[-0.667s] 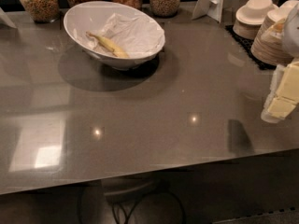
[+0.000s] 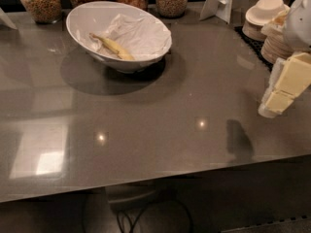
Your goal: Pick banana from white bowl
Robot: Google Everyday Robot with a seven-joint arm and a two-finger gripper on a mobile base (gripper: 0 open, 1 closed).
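The white bowl [image 2: 92, 45] stands at the back left of the grey counter, lined with crumpled white paper [image 2: 136, 33]. The slim yellow banana [image 2: 112, 46] lies inside it on the left half, its brownish stem pointing to the upper left. The gripper [image 2: 284, 89] hangs at the right edge of the view above the counter, far to the right of the bowl and lower in the picture. Its pale yellow blocky fingers point down and to the left. Nothing is in it.
Several glass jars of grains [image 2: 41, 1] line the back edge behind the bowl. Stacks of beige bowls and plates [image 2: 265, 16] sit at the back right on a dark mat. A white card stand [image 2: 221, 1] is next to them. The counter's front edge [image 2: 155, 181] runs across the bottom.
The gripper has shifted slightly at the right edge; the bowl and banana have not moved.
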